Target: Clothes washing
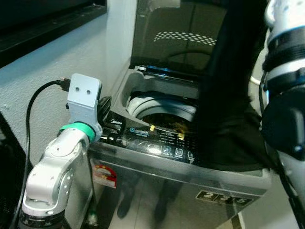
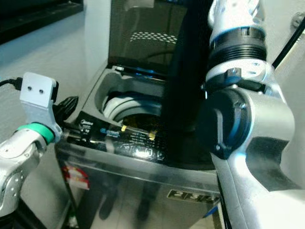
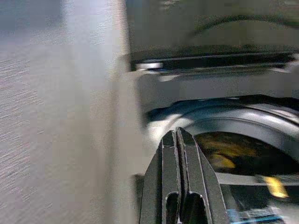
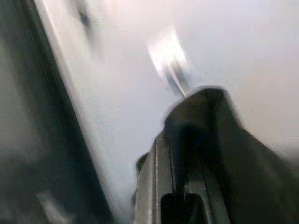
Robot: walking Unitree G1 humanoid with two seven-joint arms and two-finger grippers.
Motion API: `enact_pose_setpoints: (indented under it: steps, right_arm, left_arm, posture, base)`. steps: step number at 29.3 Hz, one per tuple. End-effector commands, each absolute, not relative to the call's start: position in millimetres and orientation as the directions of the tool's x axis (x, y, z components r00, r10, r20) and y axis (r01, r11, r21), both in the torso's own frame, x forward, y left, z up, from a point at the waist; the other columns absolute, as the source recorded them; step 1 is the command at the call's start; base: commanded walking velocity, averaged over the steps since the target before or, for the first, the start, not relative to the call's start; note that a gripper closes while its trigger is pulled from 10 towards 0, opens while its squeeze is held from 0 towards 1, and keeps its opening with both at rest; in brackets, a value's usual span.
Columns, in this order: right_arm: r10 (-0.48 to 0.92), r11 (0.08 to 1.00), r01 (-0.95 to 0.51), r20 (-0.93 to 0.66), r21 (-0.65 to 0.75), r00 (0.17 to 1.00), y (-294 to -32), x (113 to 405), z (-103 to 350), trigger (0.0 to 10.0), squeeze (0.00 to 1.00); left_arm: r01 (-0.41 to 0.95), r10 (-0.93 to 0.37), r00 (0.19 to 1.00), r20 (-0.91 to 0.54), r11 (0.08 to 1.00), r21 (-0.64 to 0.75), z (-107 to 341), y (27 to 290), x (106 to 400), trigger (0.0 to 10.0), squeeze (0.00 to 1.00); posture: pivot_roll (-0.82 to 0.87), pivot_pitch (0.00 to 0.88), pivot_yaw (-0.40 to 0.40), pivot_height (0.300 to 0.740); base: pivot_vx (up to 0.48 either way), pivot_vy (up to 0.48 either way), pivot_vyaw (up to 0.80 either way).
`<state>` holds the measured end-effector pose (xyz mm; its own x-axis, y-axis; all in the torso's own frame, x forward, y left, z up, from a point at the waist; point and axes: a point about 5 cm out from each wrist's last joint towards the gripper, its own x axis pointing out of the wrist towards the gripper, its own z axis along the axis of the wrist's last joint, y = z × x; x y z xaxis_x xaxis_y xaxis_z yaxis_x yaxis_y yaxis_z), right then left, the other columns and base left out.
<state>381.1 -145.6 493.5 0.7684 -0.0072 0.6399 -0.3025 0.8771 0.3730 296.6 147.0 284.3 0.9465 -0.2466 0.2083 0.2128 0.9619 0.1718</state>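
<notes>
The left arm [image 1: 50,176] is silver with rounded segments, a green ring at the wrist and a pale grey camera box [image 1: 84,95] with two small screws and a black cable [image 1: 35,102]. The right arm [image 2: 248,129] is silver with black ribbed collars.

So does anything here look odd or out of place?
Yes: a dark garment hangs from the raised right gripper and drapes over the washing machine's front rim instead of lying in the drum.
</notes>
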Motion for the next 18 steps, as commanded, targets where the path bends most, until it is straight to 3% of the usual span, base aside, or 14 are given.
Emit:
enact_pose_setpoints:
  steps: [1, 2, 8, 10, 11, 13, 14, 17, 18]
  right_arm:
    - [0.071, 0.959, -0.180, 0.431, 0.218, 0.900, -128, 408, 437, 10.0, 0.00]
    - [0.086, 0.982, -0.138, 0.347, 0.129, 0.934, -125, 416, 412, 10.0, 0.00]
    - [0.100, 0.994, -0.109, 0.229, 0.029, 0.968, -124, 426, 373, 10.0, 0.00]
    - [0.126, 0.992, -0.123, 0.182, -0.027, 0.975, -120, 428, 360, 10.0, 0.00]
    - [0.177, 0.979, -0.162, 0.116, -0.125, 0.977, -115, 429, 346, 10.0, 0.00]
    - [0.177, 0.979, -0.162, 0.116, -0.125, 0.977, -115, 429, 346, 10.0, 0.00]
    - [0.225, 0.950, -0.209, 0.045, -0.231, 0.973, -111, 430, 334, 10.0, 0.00]
    - [0.260, 0.919, -0.255, -0.026, -0.300, 0.965, -109, 430, 325, 10.0, 0.00]
    - [0.272, 0.899, -0.281, -0.075, -0.336, 0.959, -110, 430, 319, 10.0, 0.15]
  left_arm:
    - [0.263, -0.296, 0.936, 0.188, 0.947, 0.185, 278, 140, 297, 10.0, 0.00]
    - [0.274, -0.310, 0.933, 0.185, 0.942, 0.193, 278, 139, 297, 10.0, 0.00]
    - [0.296, -0.333, 0.926, 0.176, 0.932, 0.208, 279, 137, 299, 10.0, 0.00]
    - [0.322, -0.361, 0.918, 0.165, 0.921, 0.220, 278, 135, 299, 10.0, 0.00]
    - [0.360, -0.400, 0.904, 0.149, 0.902, 0.237, 277, 133, 298, 10.0, 0.00]
    - [0.360, -0.400, 0.904, 0.149, 0.902, 0.237, 277, 133, 298, 10.0, 0.00]
    - [0.408, -0.450, 0.884, 0.128, 0.875, 0.259, 275, 130, 296, 10.0, 0.00]
    - [0.472, -0.511, 0.855, 0.091, 0.837, 0.276, 272, 126, 292, 10.0, 0.00]
    - [0.525, -0.566, 0.823, 0.055, 0.793, 0.309, 268, 122, 289, 10.0, 0.00]
  posture:
    - [0.05, 0.079, -0.024, 0.740]
    - [0.05, 0.089, -0.018, 0.740]
    - [0.06, 0.107, -0.002, 0.740]
    - [0.06, 0.112, 0.009, 0.740]
    - [0.06, 0.114, 0.017, 0.740]
    - [0.06, 0.114, 0.017, 0.740]
    - [0.06, 0.113, 0.019, 0.740]
    - [0.06, 0.112, 0.024, 0.740]
    - [0.06, 0.111, 0.026, 0.740]
  base:
    - [0.000, 0.000, 0.00]
    - [0.000, 0.000, 0.00]
    - [0.000, 0.000, 0.00]
    - [0.000, 0.000, 0.00]
    - [0.000, 0.000, 0.00]
    - [0.000, 0.000, 0.00]
    - [0.000, 0.000, 0.00]
    - [0.000, 0.000, 0.00]
    - [0.000, 0.000, 0.00]
